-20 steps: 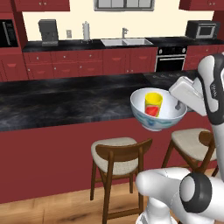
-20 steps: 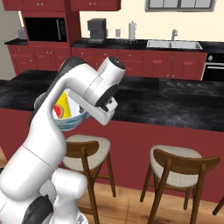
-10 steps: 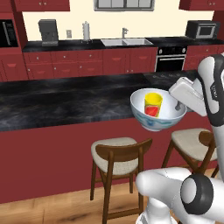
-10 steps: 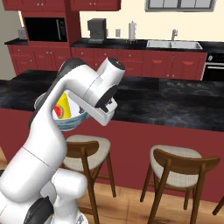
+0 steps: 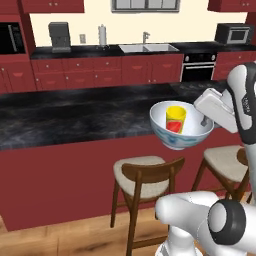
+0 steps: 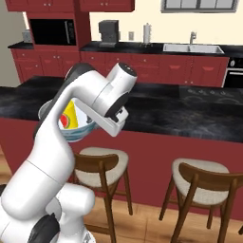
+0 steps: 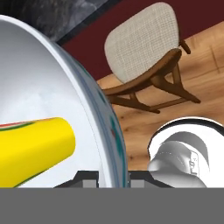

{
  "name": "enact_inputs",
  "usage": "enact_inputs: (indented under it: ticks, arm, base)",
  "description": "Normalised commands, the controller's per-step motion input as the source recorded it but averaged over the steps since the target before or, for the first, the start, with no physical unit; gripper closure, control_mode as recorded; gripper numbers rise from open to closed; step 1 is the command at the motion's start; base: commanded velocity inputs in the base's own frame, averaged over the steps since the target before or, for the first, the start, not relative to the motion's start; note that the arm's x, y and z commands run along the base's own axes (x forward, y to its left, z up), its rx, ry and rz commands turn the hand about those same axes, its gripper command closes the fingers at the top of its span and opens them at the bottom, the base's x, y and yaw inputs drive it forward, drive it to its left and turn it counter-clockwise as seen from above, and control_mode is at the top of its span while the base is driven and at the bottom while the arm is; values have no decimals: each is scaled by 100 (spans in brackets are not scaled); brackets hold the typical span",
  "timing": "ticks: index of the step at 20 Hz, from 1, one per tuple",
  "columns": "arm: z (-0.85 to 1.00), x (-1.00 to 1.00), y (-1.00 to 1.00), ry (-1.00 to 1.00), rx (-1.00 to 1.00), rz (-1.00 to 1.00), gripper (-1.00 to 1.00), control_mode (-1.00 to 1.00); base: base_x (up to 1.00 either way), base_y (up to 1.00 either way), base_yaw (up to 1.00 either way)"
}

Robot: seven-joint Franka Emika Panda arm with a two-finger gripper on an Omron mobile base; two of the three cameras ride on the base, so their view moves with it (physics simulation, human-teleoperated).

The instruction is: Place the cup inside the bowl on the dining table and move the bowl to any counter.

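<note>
The white bowl with its faint blue pattern hangs in the air just past the front edge of the dining table, above the stools. The yellow cup with its red mark stands inside it. My gripper is shut on the bowl's right rim. From the right base view, the bowl and cup peek out behind my arm. In the hand view the bowl's rim runs between my gripper's fingertips, and the cup lies inside to the left.
Wooden stools stand below along the table's red front. The counter with steel sink and faucet runs along the back wall, behind the table. A coffee machine sits on it at the left.
</note>
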Motion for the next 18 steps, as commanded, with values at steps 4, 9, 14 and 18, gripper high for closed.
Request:
enact_inputs:
  ticks: [4,9,14,18]
  arm:
    - [0,0,0,0,0,0,100,100]
    - [0,0,0,0,0,0,100,100]
    - [0,0,0,0,0,0,100,100]
    - [0,0,0,0,0,0,100,100]
  base:
    - [0,87,0]
    - [0,89,0]
    - [0,93,0]
    - [-1,87,0]
